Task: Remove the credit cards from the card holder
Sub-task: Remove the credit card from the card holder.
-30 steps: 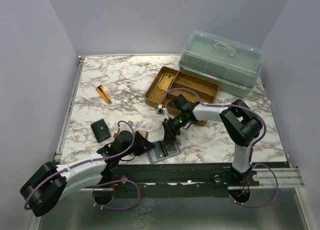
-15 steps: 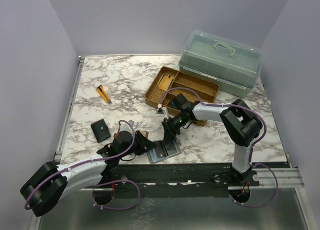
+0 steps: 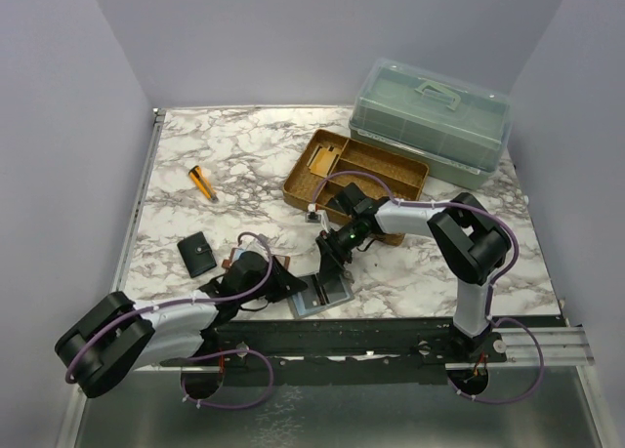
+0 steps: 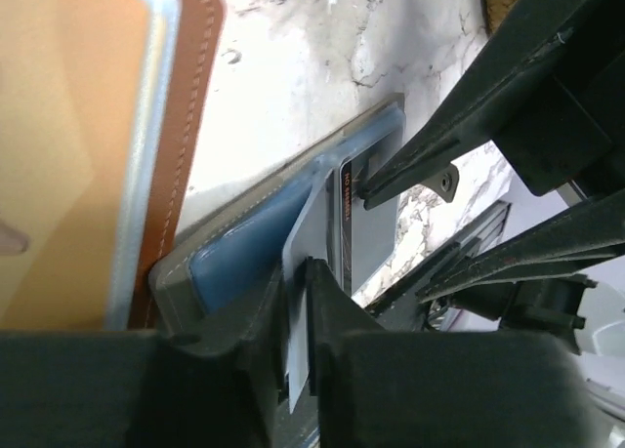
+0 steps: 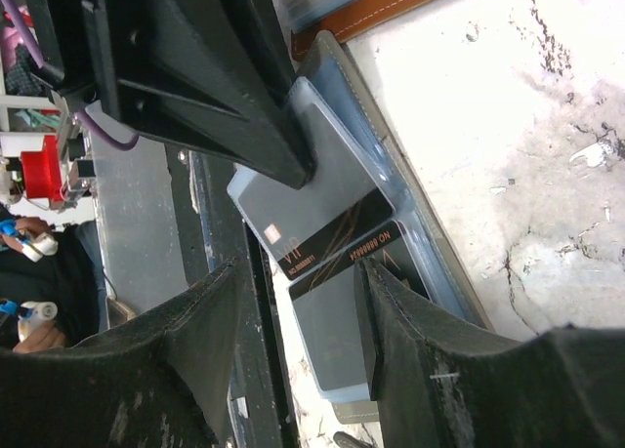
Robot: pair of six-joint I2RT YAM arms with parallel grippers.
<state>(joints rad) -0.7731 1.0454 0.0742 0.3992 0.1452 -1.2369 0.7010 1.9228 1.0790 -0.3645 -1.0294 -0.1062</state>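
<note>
Left gripper is clamped on a grey card with the holder just beside it, right gripper spread open just ahead; extraction seems underway, next needing a clean pull away.

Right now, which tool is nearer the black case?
Left. The left tool, pinching a card, is right of the black case; right tool is farther right, over the blue-grey folder.

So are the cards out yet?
Not yet. Done: the reddish-brown leather card holder lies open. In hand: the left claw pinches a pale grey card with a black stripe in the blue-grey folder beside it; the right claw hangs open over it. Left: pulling that card free, then the other grey card.
</note>
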